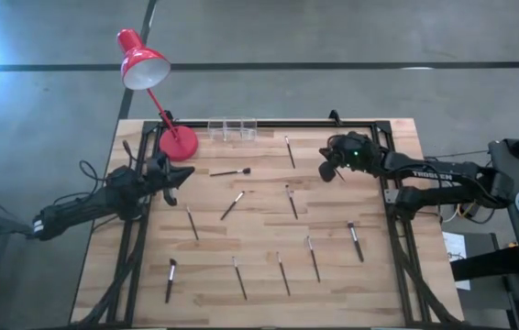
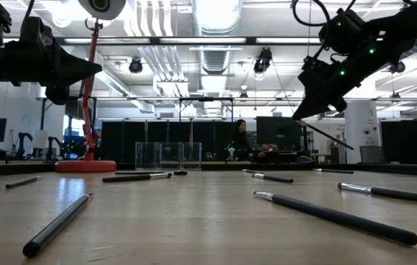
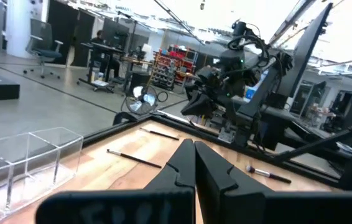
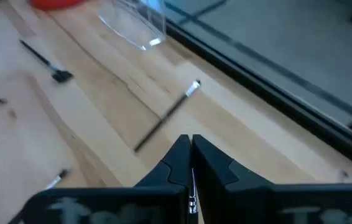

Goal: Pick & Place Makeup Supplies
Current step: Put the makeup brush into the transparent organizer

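Observation:
Several thin makeup brushes lie flat on the wooden table [image 1: 259, 234], among them one [image 1: 290, 151] near the far edge and one [image 1: 232, 204] in the middle. My right gripper [image 1: 330, 170] [image 2: 302, 112] [image 4: 191, 146] hovers over the table's far right part, shut on one slim brush [image 2: 334, 136]. My left gripper [image 1: 179, 176] [image 3: 194, 152] waits shut and empty above the table's left side, beside the red lamp's base [image 1: 179, 142]. My right gripper pinches a slim makeup brush between its two fingers, which come from above, slanting down. A silvery stretch of the brush [image 4: 192, 190] shows in the slit between the fingers. The brush is lifted clear of the table, and its free end [image 2: 350, 147] slants down below the fingers.
A clear acrylic organizer [image 1: 232, 128] [image 3: 23, 155] [image 4: 138, 25] stands at the far edge next to the red desk lamp [image 1: 145, 64]. A black frame [image 1: 392, 220] runs along the table's sides. A person sits in the room far behind the table [image 2: 239, 140].

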